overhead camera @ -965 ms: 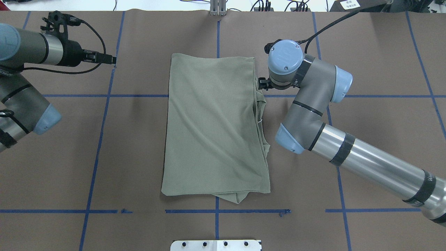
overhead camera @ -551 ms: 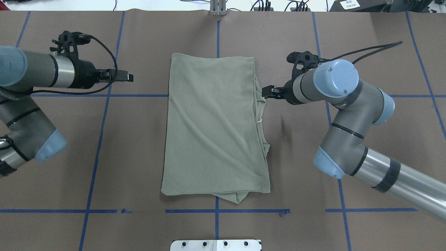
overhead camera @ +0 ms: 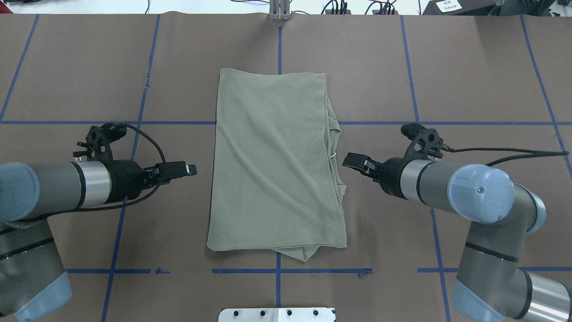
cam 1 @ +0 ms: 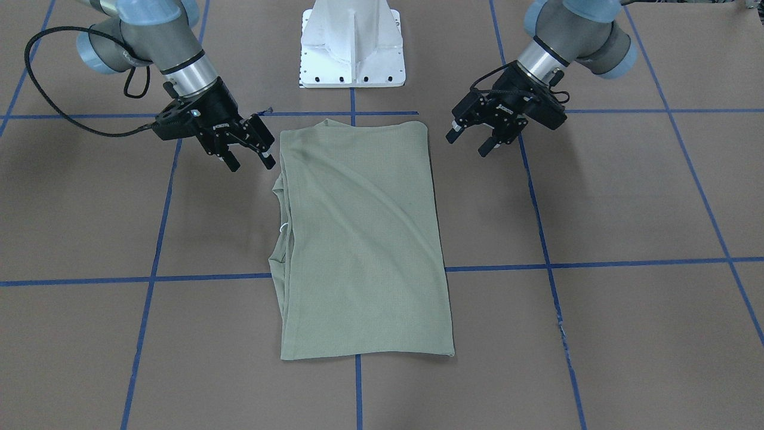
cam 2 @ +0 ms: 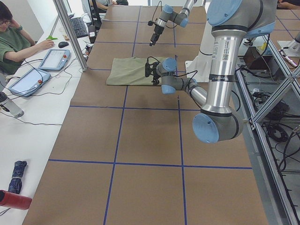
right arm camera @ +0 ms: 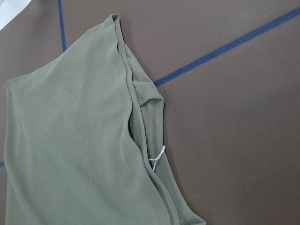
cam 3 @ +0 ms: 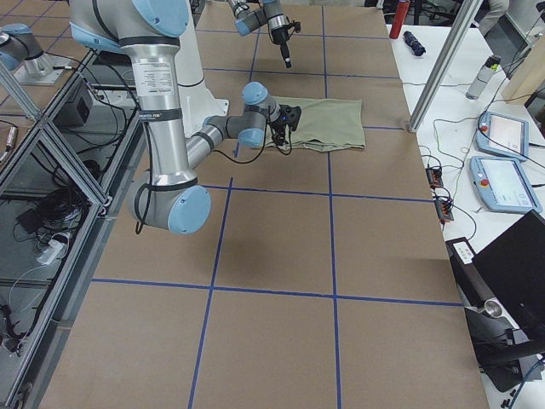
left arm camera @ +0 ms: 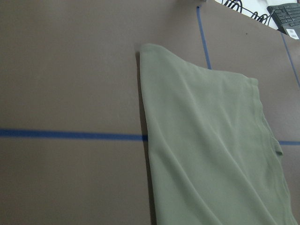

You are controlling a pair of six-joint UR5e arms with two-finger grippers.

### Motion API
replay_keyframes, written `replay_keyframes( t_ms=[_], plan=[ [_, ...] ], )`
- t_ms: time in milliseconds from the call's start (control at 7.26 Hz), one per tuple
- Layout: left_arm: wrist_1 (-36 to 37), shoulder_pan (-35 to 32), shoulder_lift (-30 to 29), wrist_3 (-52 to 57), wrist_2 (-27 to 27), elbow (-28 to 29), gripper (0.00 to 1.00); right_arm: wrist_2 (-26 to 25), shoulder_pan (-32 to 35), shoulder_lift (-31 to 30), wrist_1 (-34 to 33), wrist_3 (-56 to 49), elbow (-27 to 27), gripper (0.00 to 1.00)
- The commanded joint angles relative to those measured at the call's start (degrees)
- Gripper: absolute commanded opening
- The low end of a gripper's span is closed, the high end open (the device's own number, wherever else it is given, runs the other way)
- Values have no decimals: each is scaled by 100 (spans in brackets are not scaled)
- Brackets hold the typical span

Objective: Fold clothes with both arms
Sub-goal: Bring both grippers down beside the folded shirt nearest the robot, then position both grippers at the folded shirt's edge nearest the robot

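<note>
A sage-green long-sleeved knit shirt (cam 1: 364,239) lies flat on the brown paper-covered bench (cam 1: 597,197). It is folded into a long rectangle that runs straight out from the white metal pedestal (cam 1: 353,42), with one short end close to the pedestal's foot. The black left gripper (cam 1: 467,145) and the black right gripper (cam 1: 250,162) flank the pedestal-side half of the shirt, one on each long edge. Both are held off the cloth, their jaws stand wide, and they grip nothing.

This looks like the approach for a crosswise fold, taking the pedestal end and laying it over the end away from the pedestal.

The two long edges need different handling. The edge on the left gripper's side is one clean fold line. The edge on the right gripper's side is ragged, with stacked layers, the ribbed neck opening and a white tag string (right arm camera: 157,157) showing.

- The right jaws should probably reach far enough in to catch every layer, not just the top sheet.
- Both grippers should bite at matching points, equally far from the pedestal.
- They should close together and rise level, keeping the cloth lightly taut between them.
- A small flap (overhead camera: 304,255) pokes out at the pedestal end, so lifting slowly there should stop the lower layer from sliding free.
</note>
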Motion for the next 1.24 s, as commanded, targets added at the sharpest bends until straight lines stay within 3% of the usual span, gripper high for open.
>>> replay_keyframes(
  t_ms=[0,138,551,1102],
  plan=[
    [33,985,23,-1023,1069,-3,100,-957,-673,-137,-414,1045,254,99],
    [33,1215,-3,-1525,1481,67,97,-1038,-701,20,-914,1397,315,98],
    [33,1445,-353,-2047,1897,707,88,-1056,-719,127,-945,1409,272,99],
    [33,1595,-381,-1978,1890,718,88,-1179,-789,118,-936,1409,299,100]
  ],
)
